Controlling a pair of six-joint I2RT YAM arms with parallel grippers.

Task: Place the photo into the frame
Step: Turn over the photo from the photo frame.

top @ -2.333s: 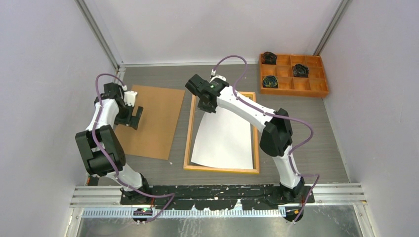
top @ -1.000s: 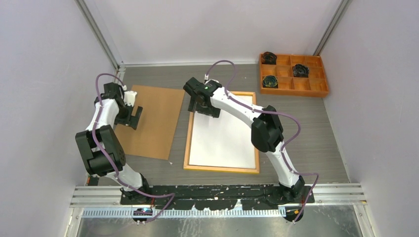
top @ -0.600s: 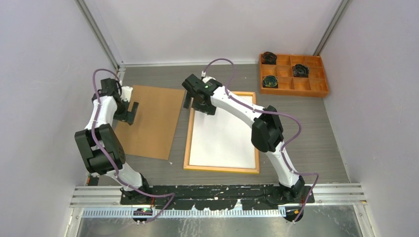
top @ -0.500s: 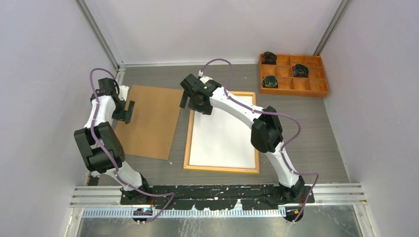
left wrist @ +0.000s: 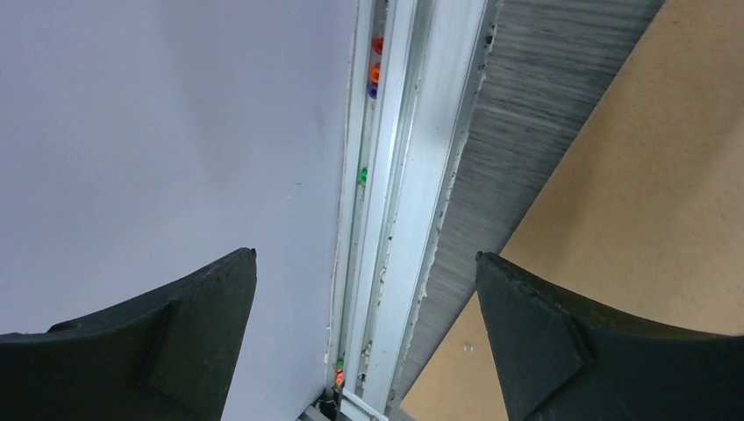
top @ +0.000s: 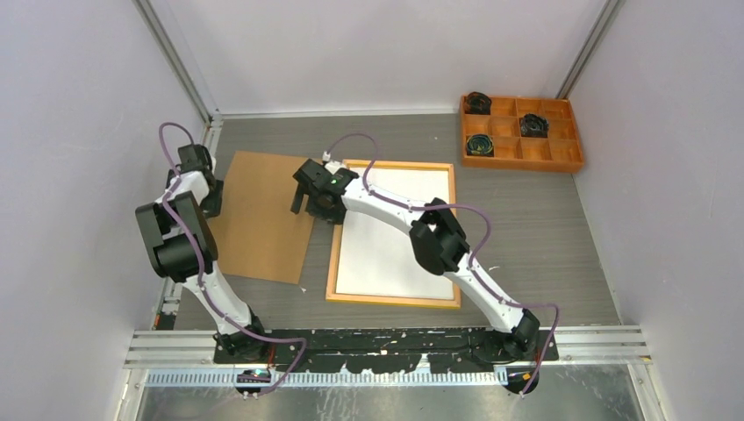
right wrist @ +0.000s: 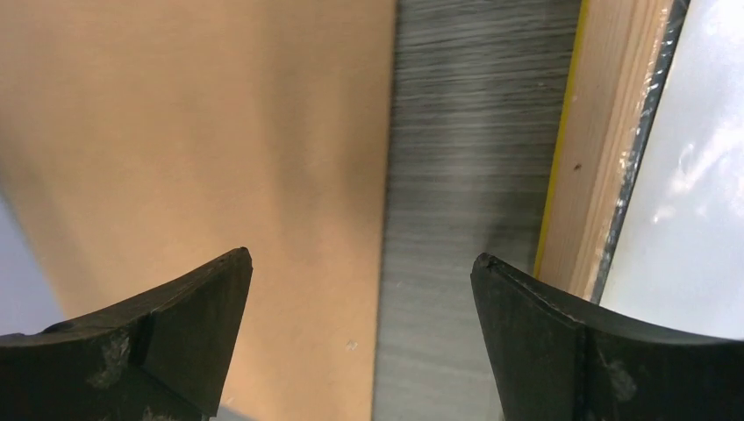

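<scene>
The photo [top: 399, 230], white back upward, was seen lying flat inside the frame [top: 395, 300], which rested wood-coloured side up on the table [top: 544, 237], just beside the brown backing board [top: 263, 219]. The right pincer [right wrist: 361, 263] was held with its jaws wide apart and empty over the strip of table between board and frame. The left pincer [left wrist: 366, 259] was likewise spread apart and empty near the board's left edge, by the aluminium rail [left wrist: 412, 175].

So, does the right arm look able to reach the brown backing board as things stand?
Probably yes: the right gripper hangs open above the gap between the frame and the backing board, and nothing covers the board's right edge.
</scene>
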